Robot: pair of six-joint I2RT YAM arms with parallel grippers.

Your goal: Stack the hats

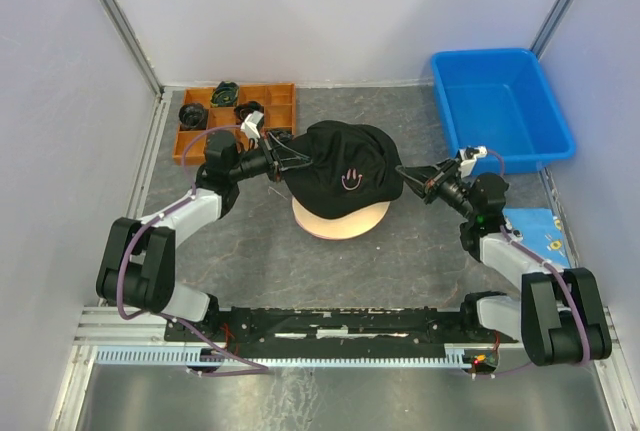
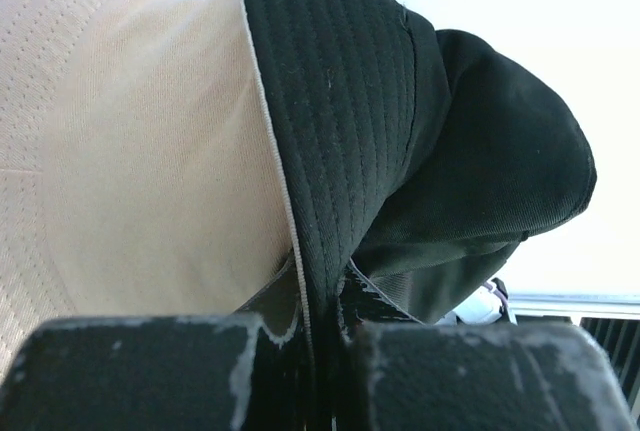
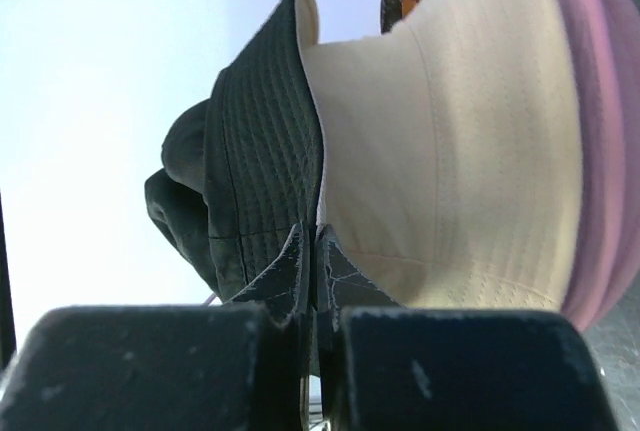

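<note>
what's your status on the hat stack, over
Left gripper shut on black hat brim, right gripper shut on the opposite brim. Black hat draped over beige hat, pink hat underneath. Nothing blocking.

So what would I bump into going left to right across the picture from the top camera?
In order: orange plastic tray with compartments → left gripper → black fabric bucket hat with a smiley → right gripper → blue plastic bin.
</note>
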